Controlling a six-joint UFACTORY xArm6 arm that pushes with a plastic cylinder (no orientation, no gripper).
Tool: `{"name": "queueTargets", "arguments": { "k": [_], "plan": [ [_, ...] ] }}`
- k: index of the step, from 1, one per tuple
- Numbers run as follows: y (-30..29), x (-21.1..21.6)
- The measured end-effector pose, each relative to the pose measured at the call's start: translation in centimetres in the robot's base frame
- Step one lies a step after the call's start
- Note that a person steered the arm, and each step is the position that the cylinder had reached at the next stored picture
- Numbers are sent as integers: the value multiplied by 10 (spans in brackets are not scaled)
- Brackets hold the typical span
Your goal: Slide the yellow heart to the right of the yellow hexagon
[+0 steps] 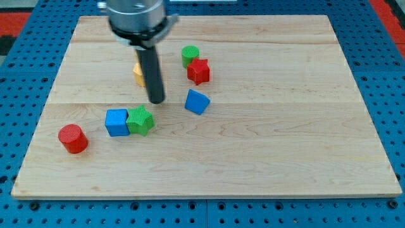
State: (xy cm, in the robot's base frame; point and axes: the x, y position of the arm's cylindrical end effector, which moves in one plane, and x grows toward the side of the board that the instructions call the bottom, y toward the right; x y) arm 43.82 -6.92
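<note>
Two yellow blocks show, at the view's upper left of centre. They are mostly hidden behind the dark rod, so I cannot tell which is the heart and which the hexagon. Only a sliver of the second yellow block is in view. My tip (pixel 156 101) rests on the board just below and to the right of those yellow blocks, between the green star (pixel 140 120) and the blue cube (pixel 197 101), touching neither.
A green cylinder (pixel 190 55) and a red star (pixel 198 71) sit close together right of the rod. A blue square block (pixel 116 122) touches the green star's left side. A red cylinder (pixel 73 139) stands near the wooden board's (pixel 285 158) left edge.
</note>
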Motion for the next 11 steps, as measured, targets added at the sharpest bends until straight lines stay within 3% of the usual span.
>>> {"name": "queueTargets", "arguments": {
  "k": [1, 2, 3, 4, 6, 9, 11],
  "plan": [
    [0, 39],
    [-56, 54],
    [-65, 36],
    [-50, -3],
    [-95, -31],
    [-95, -174],
    [-16, -94]
  ]
}}
